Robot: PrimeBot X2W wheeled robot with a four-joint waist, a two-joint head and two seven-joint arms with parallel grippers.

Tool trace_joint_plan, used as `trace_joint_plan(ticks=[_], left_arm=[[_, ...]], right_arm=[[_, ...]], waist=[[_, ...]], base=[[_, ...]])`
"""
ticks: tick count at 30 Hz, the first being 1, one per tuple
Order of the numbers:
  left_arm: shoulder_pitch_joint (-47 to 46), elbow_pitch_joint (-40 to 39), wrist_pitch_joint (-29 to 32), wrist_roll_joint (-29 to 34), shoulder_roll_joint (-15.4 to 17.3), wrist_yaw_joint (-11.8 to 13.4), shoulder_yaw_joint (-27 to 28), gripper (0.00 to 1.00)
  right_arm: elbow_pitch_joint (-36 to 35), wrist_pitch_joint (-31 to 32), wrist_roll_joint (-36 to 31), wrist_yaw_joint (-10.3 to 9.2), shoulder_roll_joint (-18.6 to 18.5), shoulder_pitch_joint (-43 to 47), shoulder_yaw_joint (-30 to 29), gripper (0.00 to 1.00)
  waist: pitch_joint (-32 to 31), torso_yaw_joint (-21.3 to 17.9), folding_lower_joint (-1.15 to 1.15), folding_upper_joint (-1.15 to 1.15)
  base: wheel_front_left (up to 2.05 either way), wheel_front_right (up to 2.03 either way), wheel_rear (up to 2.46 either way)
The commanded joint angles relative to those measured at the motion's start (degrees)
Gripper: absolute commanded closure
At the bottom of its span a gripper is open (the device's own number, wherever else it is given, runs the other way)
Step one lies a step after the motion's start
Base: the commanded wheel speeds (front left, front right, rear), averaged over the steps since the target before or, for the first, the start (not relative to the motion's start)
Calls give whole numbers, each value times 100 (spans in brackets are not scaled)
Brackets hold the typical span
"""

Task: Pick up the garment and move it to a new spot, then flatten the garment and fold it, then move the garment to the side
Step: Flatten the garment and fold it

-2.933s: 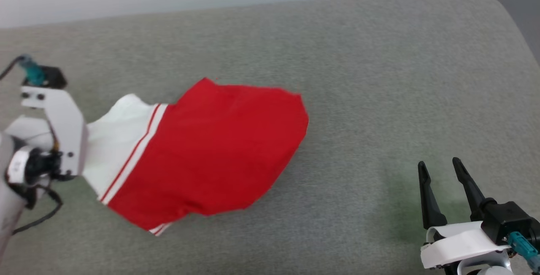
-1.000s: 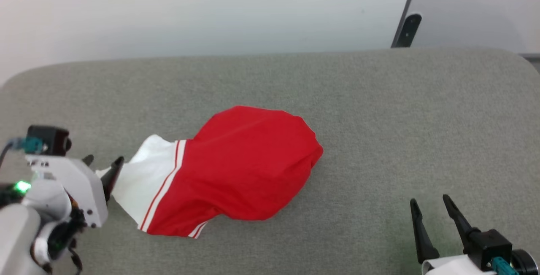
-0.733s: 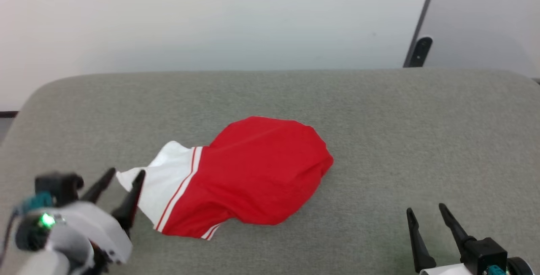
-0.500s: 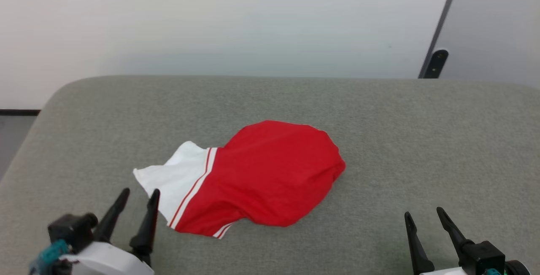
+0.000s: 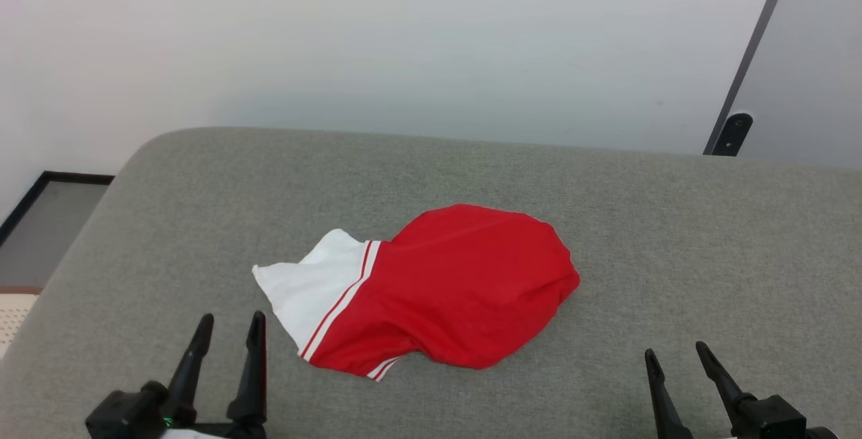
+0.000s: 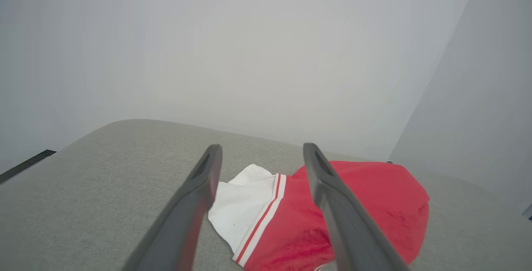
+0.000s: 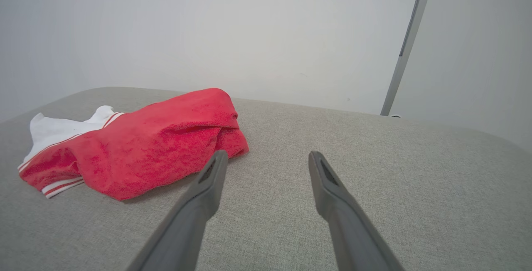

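Note:
The garment (image 5: 458,284) lies in a folded red bundle on the grey cushion (image 5: 673,237), with a white, red-striped sleeve end pointing left. Its lettering is hidden. My left gripper (image 5: 230,321) stands open at the lower left, just short of the white sleeve end, touching nothing. My right gripper (image 5: 675,351) stands open at the lower right, well clear of the cloth. In the left wrist view the garment (image 6: 332,213) lies beyond the open left gripper (image 6: 262,152). In the right wrist view the garment (image 7: 137,146) lies to the left of the open right gripper (image 7: 266,156).
A pale wall (image 5: 404,42) rises behind the cushion. A dark vertical strip (image 5: 741,82) runs down the wall at the far right. Off the cushion's left edge lies a dark-framed floor panel (image 5: 47,223). Bare grey cushion stretches right of the garment.
My left gripper let go of the white sleeve end and drew back to the lower left. The garment settled flat. The head camera tilted and turned, shifting the whole picture.

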Motion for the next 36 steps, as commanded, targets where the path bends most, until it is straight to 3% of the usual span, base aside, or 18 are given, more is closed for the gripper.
trace_joint_plan(ticks=[1, 11, 26, 31, 36], left_arm=[[24, -28, 0, 141, -102, -86, 115, 0], [-140, 264, 0, 810, -394, -382, 358, 0], [-161, 515, -2, 1125, -619, -410, 932, 0], [-127, 567, -2, 1091, -780, -432, 876, 0], [-174, 518, -1, 1033, -898, -430, 844, 0]], right_arm=[[-24, -7, 2, -6, 8, 59, 0, 0], [-25, 16, -91, -6, 10, 10, 185, 0], [-37, 223, 131, -6, 6, -174, 1046, 0], [-7, 560, 180, -6, -43, -313, 1253, 0], [-24, 1382, 390, -6, -330, -763, 1622, 0]], waist=[[-12, 25, 0, 0], [26, 331, 0, 0], [-24, 2049, 0, 0], [-16, 2474, 0, 0], [152, 2637, 0, 0]], base=[[0, 0, 0], [0, 0, 0], [0, 0, 0], [0, 0, 0], [0, 0, 0]])
